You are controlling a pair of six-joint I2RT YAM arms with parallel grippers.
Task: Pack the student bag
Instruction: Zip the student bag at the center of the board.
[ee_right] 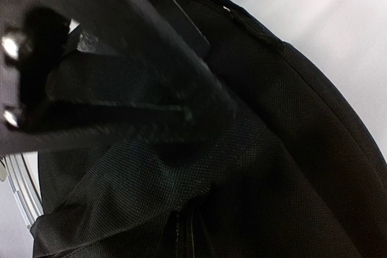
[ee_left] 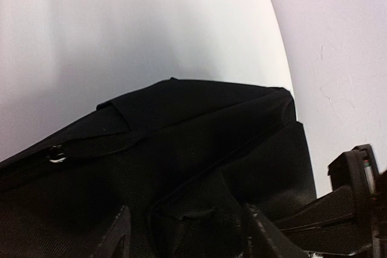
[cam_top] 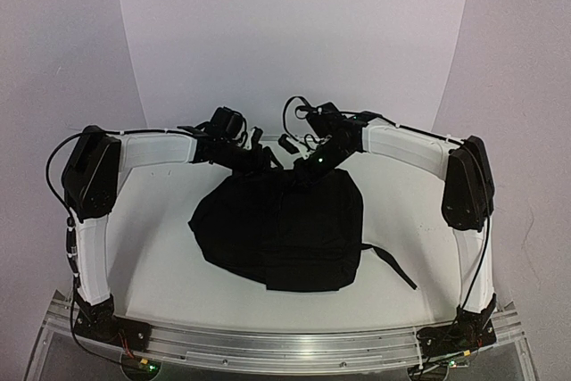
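At the centre of the top view, the student bag [cam_top: 285,229] lies flat on the white table [cam_top: 161,256], with one strap [cam_top: 393,265] trailing toward the lower right. Its mouth faces the upper edge of the frame, and no view shows what it holds. Both arms reach over that far edge. The left gripper [cam_top: 234,151] sits at the upper left of the bag and the right gripper [cam_top: 308,167] at its upper middle.

Only the left wrist view shows the left claw's fingers [ee_left: 118,237] standing apart, a fold of black fabric between them. Whether they press the fold cannot be told. It also shows a small metal zip pull [ee_left: 56,155] at the left edge. The right wrist view alone shows the right claw closed tight, its tips against the bag's cloth. I cannot tell whether any cloth is pinched.
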